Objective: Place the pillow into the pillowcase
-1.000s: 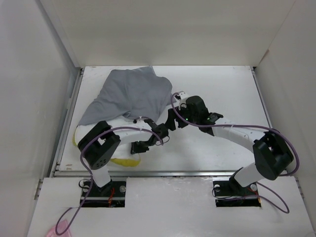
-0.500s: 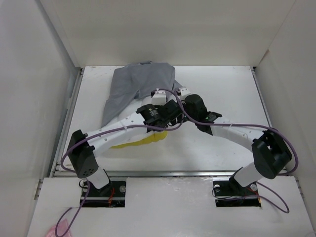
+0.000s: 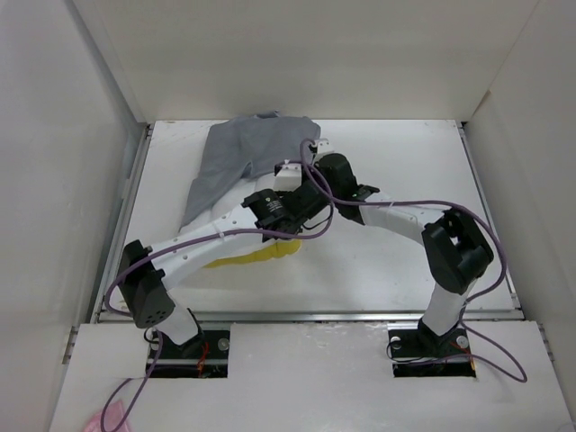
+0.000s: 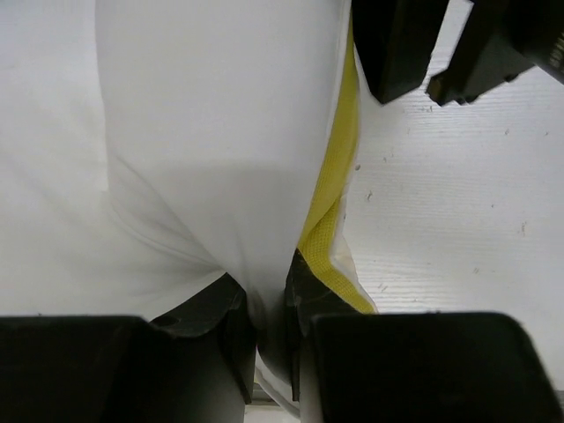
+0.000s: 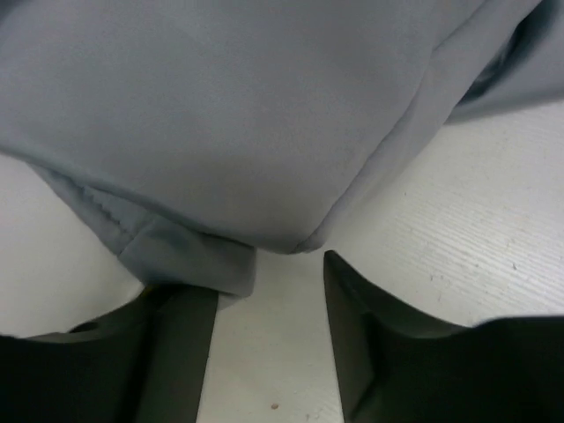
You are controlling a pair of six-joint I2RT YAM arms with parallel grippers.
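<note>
Centre frame: left gripper [image 4: 269, 308], clamped on soft white yellow-piped pillow [image 4: 220, 159], has arrived; right gripper [image 5: 280, 269], jaws apart, nears thin grey fabric pillowcase [image 3: 243, 153], insertion pending

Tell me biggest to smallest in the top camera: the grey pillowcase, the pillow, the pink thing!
Biggest: the grey pillowcase.
Next: the pillow, only a yellow-edged strip showing, the rest hidden, so unsure.
Smallest: the pink thing, cut off by the frame.

White table [image 3: 405, 171], wrinkled grey pillowcase [image 3: 234, 157] lying at its far left, yellow-edged pillow [image 3: 261, 255] just nearer.
</note>
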